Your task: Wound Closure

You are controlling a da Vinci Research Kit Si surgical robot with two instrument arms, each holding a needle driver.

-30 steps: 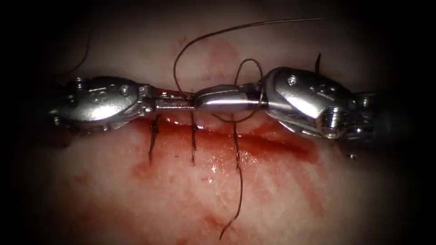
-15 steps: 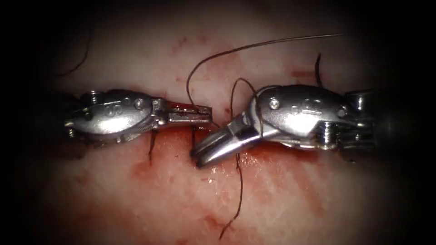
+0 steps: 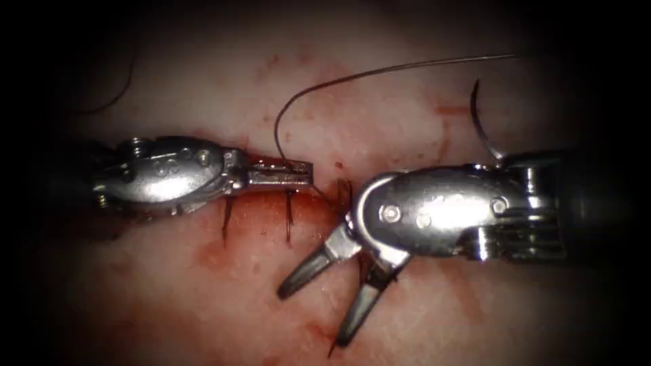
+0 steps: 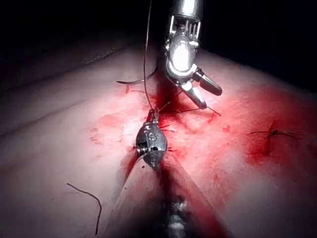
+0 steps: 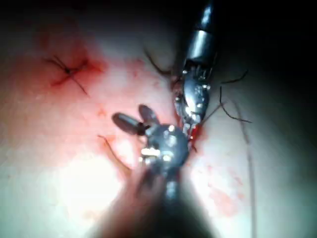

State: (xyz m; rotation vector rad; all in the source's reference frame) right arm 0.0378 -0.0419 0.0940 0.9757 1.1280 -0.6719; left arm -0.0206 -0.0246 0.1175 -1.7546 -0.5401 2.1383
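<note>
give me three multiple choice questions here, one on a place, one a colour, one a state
1 The needle lies: a) in a tool's jaws b) free above the wrist of the right tool c) across the cut
2 The fluid on the tissue is: a) red b) green c) blue
3 The right tool's jaws are: a) open, empty b) shut on thread c) shut on needle
Key: b, its curve shows there, unheld, whether in tissue unclear; a, red along the cut; a, they spread apart, while the left tool grips the thread.

Left tool (image 3: 298, 175) fingers (image 3: 281, 177) closed; right tool (image 3: 319, 312) fingers (image 3: 302, 274) spread wide.
</note>
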